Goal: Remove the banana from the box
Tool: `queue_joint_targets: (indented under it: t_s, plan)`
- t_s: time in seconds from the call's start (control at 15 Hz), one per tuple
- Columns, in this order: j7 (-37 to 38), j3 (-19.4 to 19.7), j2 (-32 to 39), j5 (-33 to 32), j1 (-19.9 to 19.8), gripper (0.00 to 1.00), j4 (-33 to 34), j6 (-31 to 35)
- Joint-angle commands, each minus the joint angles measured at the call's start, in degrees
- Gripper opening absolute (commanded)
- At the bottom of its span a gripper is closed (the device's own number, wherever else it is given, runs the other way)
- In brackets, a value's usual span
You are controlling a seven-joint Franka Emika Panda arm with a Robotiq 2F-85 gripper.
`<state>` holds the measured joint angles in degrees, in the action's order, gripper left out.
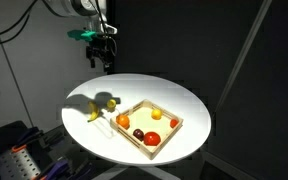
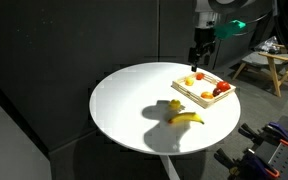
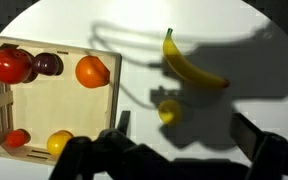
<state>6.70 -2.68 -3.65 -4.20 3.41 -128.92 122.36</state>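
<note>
The banana (image 3: 189, 65) lies on the white table, outside the box, beside a small round yellow fruit (image 3: 169, 110). Both exterior views show the banana (image 1: 93, 115) (image 2: 187, 118) next to the pale wooden box (image 1: 174, 128) (image 2: 185, 92). In the wrist view the box (image 3: 54, 105) is at the left and holds several fruits: a red one (image 3: 12, 65), a dark one (image 3: 47, 64) and an orange one (image 3: 91, 71). My gripper (image 3: 183, 122) hangs high above the table, open and empty, as both exterior views (image 1: 102, 58) (image 2: 200, 52) show.
The round white table (image 1: 184, 100) (image 2: 124, 110) stands in front of dark curtains. A wooden chair (image 2: 269, 65) stands behind it. Equipment sits low beside the table (image 1: 19, 155) (image 2: 269, 140). The gripper's shadow falls over the banana.
</note>
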Motion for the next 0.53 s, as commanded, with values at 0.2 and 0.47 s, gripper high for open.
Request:
queue_joint_targets:
  t_s: [0.2, 0.47]
  plan:
    - [-0.02, -0.26, 0.39, 0.03, -0.21, 1.0, 0.1, -0.12]
    - [-0.02, -0.27, 0.4, 0.03, -0.21, 1.0, 0.1, -0.12]
